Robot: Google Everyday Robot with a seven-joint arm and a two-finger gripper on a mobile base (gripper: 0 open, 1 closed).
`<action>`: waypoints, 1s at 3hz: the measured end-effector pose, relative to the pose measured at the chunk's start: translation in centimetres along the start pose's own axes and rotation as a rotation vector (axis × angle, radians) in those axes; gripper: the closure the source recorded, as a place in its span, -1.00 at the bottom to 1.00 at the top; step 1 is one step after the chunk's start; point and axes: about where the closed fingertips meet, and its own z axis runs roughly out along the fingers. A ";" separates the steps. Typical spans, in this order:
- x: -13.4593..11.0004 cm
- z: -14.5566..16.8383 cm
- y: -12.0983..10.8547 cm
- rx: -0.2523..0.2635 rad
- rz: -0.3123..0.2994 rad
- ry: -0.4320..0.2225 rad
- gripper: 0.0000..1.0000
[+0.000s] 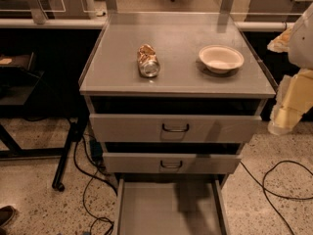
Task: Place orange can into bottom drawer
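On top of the grey cabinet [181,82], near the middle, you see the orange can [148,61] lying on its side, with one shiny end turned toward you. It looks bent and squashed. A cream bowl [221,58] sits to the right of it, well apart. Down by the floor, the bottom drawer [166,207] is pulled far out, and the part of its flat floor that you can see has nothing on it. So the way in is ready. The top drawer [132,128] and the middle drawer [132,163] above it are each out only a little. Your gripper [286,112] hangs at the right edge of the view, beside the cabinet and higher than its top, well apart from the can. It is wide open, and it has no hold of the can. So I think the job has hardly begun. You have yet to reach over the top, grab the can, lift it, bring it down in front, and let it go inside the open drawer.
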 end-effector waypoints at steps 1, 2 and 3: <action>-0.2 -0.1 -0.1 0.010 0.004 -0.004 -1.00; -1.3 0.4 -1.0 0.039 0.046 -0.002 -1.00; -4.5 2.5 -4.5 0.078 0.144 0.025 -1.00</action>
